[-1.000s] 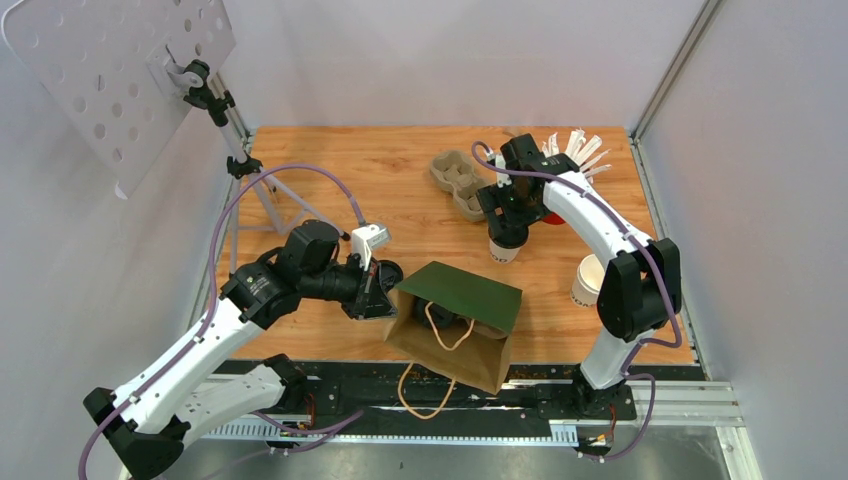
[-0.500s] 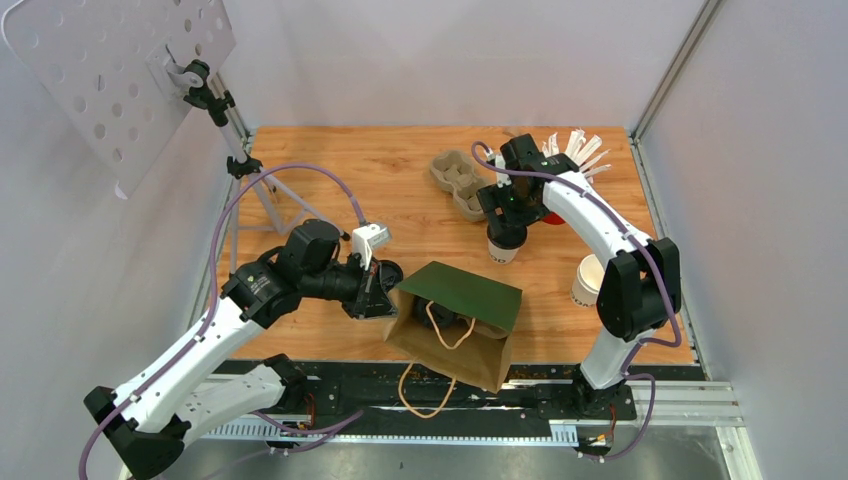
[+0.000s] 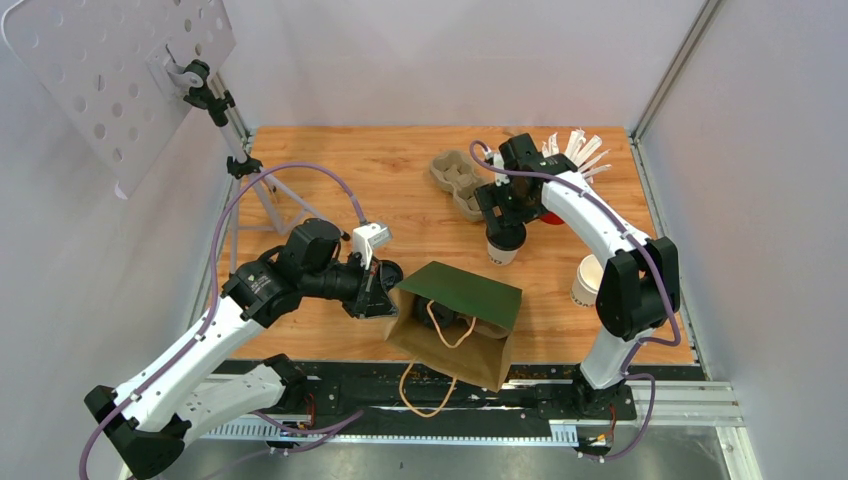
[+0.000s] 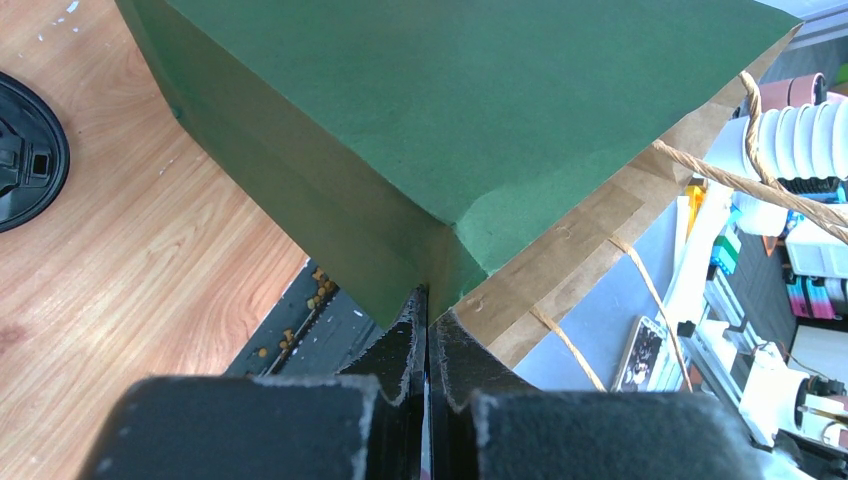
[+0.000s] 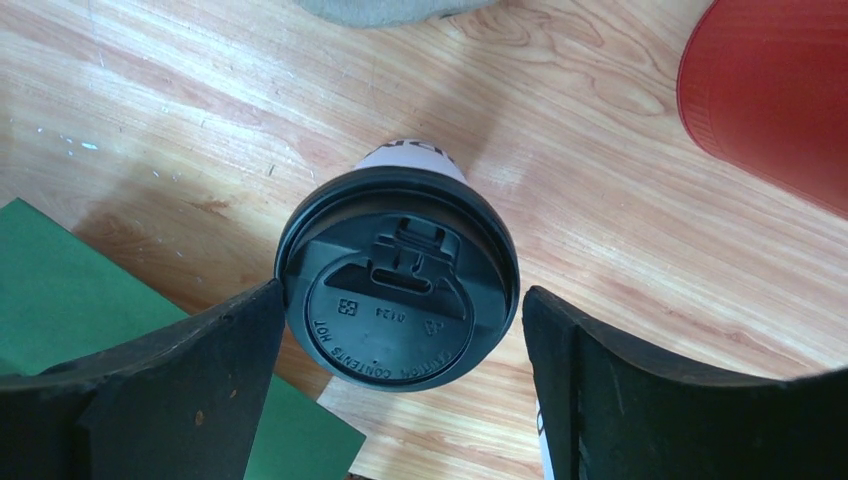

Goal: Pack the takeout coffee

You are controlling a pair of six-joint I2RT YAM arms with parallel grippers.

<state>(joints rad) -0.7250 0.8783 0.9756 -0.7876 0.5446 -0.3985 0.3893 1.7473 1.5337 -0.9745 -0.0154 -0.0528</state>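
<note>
- The left gripper (image 4: 425,305) has its jaws pressed together on the top edge of the paper bag (image 3: 470,355), pinching the paper where the green outside meets the brown inside.
- The bag lies on its side near the front edge of the table (image 3: 330,160), between the two arms, mouth toward the front; its green flap leans back over the opening; one twine handle (image 3: 420,395) hangs over the front edge.
- The right gripper (image 5: 400,310) is spread wide, one finger at each side of a lidded cup (image 3: 503,252); the fingers sit level with the black lid's rim; whether they touch it cannot be told.
- That cup stands upright on the wood, just in front of the tan pulp carrier (image 3: 455,180) and behind the bag; dark print shows on its white side.
- A second white cup (image 3: 587,282) stands near the right edge, partly hidden behind the right arm; its top looks white from above.
- A loose black lid (image 4: 25,140) lies flat on the wood beside the bag, seen from the left wrist.
- The red cup (image 5: 780,100) of white stirrers (image 3: 580,150) stands in the far right corner, just beside the right gripper.
</note>
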